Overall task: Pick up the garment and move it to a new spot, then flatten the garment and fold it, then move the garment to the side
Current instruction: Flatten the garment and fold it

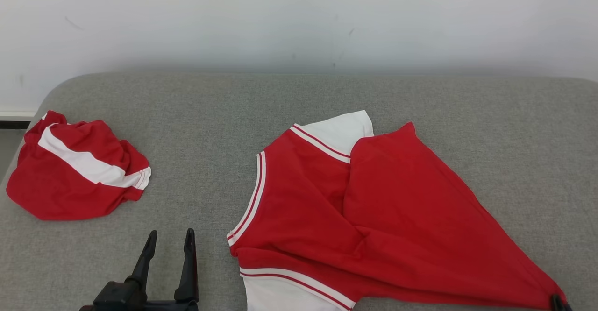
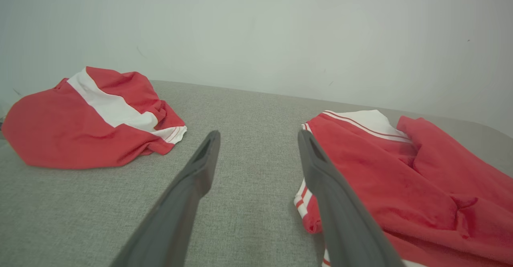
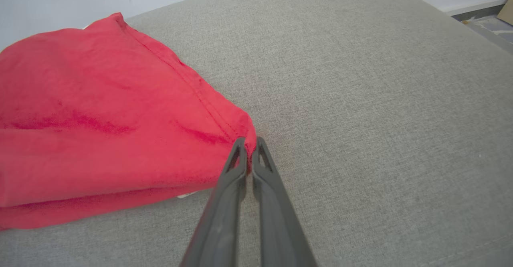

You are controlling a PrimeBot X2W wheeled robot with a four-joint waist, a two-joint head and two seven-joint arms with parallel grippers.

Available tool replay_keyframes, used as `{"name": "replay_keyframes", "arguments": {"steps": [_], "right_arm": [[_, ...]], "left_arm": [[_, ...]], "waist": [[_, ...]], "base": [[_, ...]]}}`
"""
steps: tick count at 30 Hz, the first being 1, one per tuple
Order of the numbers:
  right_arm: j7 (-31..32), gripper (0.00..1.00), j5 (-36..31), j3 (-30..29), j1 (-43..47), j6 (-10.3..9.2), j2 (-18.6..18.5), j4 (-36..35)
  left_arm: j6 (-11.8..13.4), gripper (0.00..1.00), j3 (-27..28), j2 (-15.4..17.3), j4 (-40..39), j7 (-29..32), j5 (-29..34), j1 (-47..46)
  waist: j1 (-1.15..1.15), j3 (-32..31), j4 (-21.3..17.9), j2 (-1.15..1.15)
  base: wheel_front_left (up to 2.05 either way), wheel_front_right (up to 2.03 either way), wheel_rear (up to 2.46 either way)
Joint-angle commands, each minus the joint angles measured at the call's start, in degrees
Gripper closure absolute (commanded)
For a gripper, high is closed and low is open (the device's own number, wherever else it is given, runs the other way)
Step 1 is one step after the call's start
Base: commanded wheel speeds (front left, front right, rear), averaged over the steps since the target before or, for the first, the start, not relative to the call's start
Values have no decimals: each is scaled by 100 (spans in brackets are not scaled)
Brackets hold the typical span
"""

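At jersey's near corner, note right hand clenched on thin hem pinch; expect slip under hard drag. Left hand released, empty.

Support: grey padded surface, woven cover, rounded far corners.
Main item: red garment with white, red-striped trim, lying spread on the surface; a red panel is folded over its middle and narrows to a point at its near right corner.
Second item: crumpled bundle, red with a white band, well to the left of the red garment, at the surface's left edge.
Contact: the two lie apart, not touching.
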Motion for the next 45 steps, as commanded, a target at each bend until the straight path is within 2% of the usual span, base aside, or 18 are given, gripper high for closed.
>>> {"name": "replay_keyframes", "arguments": {"steps": [1, 8, 17, 25, 37, 40, 45], "right_arm": [[42, 0, -45, -66, 24, -15, 11, -79], [-42, 0, -608, -143, -108, -15, 171, -633], [-689, 0, -971, 133, -358, -15, 298, -1158], [-1005, 0, -967, 383, -414, -15, 328, -1391], [-1113, 0, -908, 467, -291, -15, 284, -1253], [-1022, 0, -900, 397, -273, -15, 251, -1067], [-777, 0, -1017, 220, -287, -15, 186, -643]], "left_arm": [[-5, 0, 12, -6, 18, -19, -6, -7], [-14, 0, 75, -6, 14, -19, 63, 40], [-33, 0, 286, -7, -99, -19, 183, 207], [-57, 0, 516, -5, -219, -19, 343, 320], [-94, 0, 622, 85, -260, -19, 478, 527], [-115, 0, 390, 87, -107, -19, 445, 552], [-104, 0, -429, 201, 376, -19, 340, 591]], "waist": [[0, -3, 7, 0], [0, -113, 85, 0], [0, -327, 93, 0], [0, -418, 44, 0], [0, -470, 42, 0], [0, -437, 40, 0], [0, -333, 21, 0]], "base": [[0, 0, 0], [0, 0, 0], [0, 0, 0], [0, 0, 0], [0, 0, 0], [0, 0, 0], [0, 0, 0]]}}
